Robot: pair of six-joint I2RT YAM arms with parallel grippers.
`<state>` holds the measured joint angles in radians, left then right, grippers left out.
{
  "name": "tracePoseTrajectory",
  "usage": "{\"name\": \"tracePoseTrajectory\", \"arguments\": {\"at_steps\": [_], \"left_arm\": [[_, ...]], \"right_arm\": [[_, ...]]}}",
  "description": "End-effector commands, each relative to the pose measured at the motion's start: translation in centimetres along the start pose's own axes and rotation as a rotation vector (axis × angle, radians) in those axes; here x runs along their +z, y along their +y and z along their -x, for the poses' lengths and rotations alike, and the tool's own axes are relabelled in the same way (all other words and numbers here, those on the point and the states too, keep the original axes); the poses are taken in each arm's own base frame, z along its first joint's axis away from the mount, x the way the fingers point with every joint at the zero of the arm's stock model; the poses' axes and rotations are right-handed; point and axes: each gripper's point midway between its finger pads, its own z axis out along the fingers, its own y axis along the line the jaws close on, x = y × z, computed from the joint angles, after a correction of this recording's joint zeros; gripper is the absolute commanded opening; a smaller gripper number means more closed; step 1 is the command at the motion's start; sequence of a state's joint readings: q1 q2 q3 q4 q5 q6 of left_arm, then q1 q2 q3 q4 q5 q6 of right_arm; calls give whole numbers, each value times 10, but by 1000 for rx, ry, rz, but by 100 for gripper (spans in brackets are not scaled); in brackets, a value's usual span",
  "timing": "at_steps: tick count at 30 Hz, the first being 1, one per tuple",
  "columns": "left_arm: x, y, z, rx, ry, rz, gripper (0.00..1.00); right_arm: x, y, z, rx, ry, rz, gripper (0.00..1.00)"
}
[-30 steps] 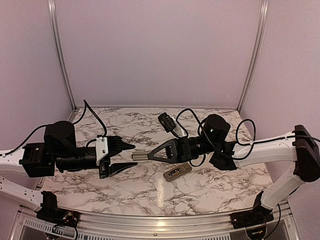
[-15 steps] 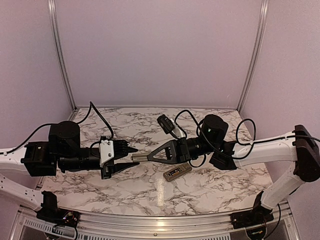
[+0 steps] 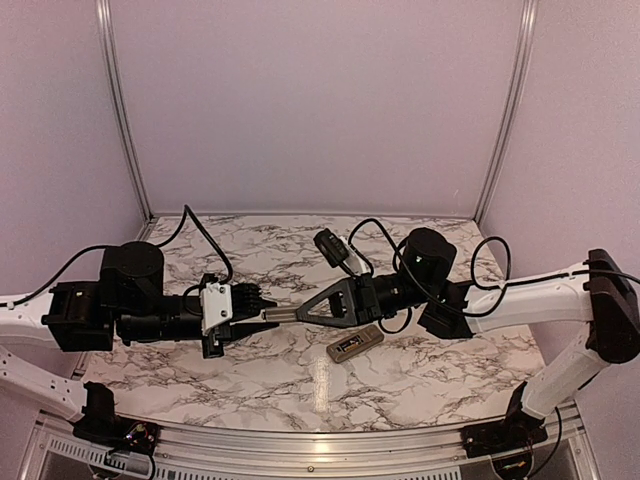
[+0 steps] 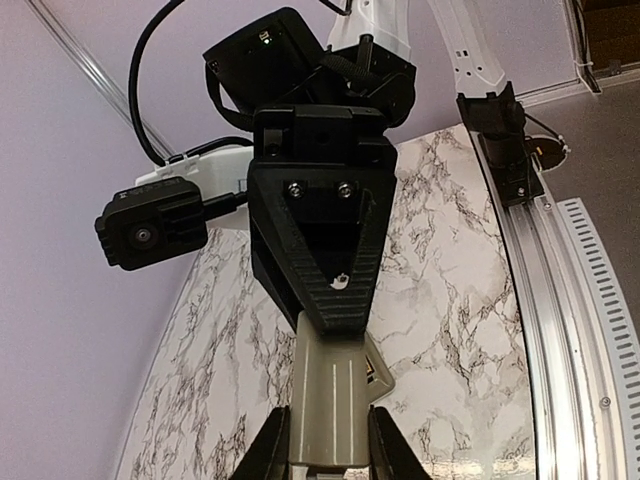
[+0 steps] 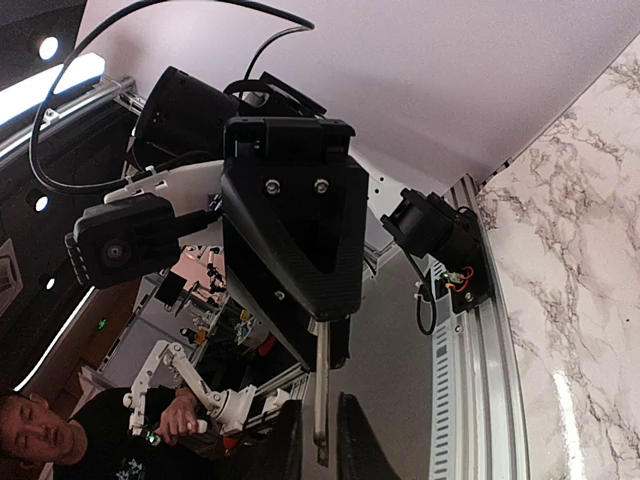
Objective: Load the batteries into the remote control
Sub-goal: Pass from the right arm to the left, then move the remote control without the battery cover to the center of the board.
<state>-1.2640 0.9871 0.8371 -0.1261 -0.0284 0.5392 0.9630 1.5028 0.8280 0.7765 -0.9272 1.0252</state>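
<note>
Hand-over in progress above the middle of the desk (image 3: pixel 200 385). The right gripper (image 3: pixel 302 312) is pinching a thin grey plate (image 3: pixel 283 313) across its flat faces, jaws nearly together on it. I am judging this to be the battery cover, held off the surface so the other arm can take its free end. The left gripper (image 3: pixel 262 306) is meeting it head-on, jaws narrowed onto the plate's two long edges and appearing to touch both. Both forearms are lying roughly level, reaching in from the left and right edges, with the two grips turned crosswise to each other. The remote control (image 3: pixel 355 343) is lying on the desk just right of centre, toward the near edge. I am seeing the batteries in the remote control's open compartment.
</note>
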Motion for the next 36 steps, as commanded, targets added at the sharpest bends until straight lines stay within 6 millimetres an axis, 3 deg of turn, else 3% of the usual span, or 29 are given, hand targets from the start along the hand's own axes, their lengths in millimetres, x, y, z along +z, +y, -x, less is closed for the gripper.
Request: {"name": "tracePoseTrajectory", "arguments": {"at_steps": [1, 2, 4, 9, 14, 17, 25, 32, 36], "left_arm": [[1, 1, -3, -30, 32, 6, 11], [0, 0, -4, -53, 32, 6, 10], [-2, 1, -7, -100, 24, 22, 10], [2, -3, -21, -259, 28, 29, 11], [16, -6, -44, -383, 41, 26, 11], [25, -3, -57, -434, 53, 41, 11], [49, -11, -87, -490, 85, 3, 12], [64, -18, -114, -483, 160, -2, 12], [69, -23, -125, -500, 187, -4, 12]], "right_arm": [[-8, 2, 18, -28, -31, 4, 40], [-17, -5, 23, -25, -52, -27, 54], [-40, -25, 34, -26, -104, -125, 65], [-124, -112, 51, -57, -198, -597, 70], [-196, -181, 36, -1, -233, -940, 70], [-219, -211, 24, 14, -205, -1075, 70], [-232, -250, -16, 97, -59, -1166, 68], [-229, -255, -44, 147, 16, -1136, 68], [-212, -251, -54, 168, 35, -1017, 61]]}}
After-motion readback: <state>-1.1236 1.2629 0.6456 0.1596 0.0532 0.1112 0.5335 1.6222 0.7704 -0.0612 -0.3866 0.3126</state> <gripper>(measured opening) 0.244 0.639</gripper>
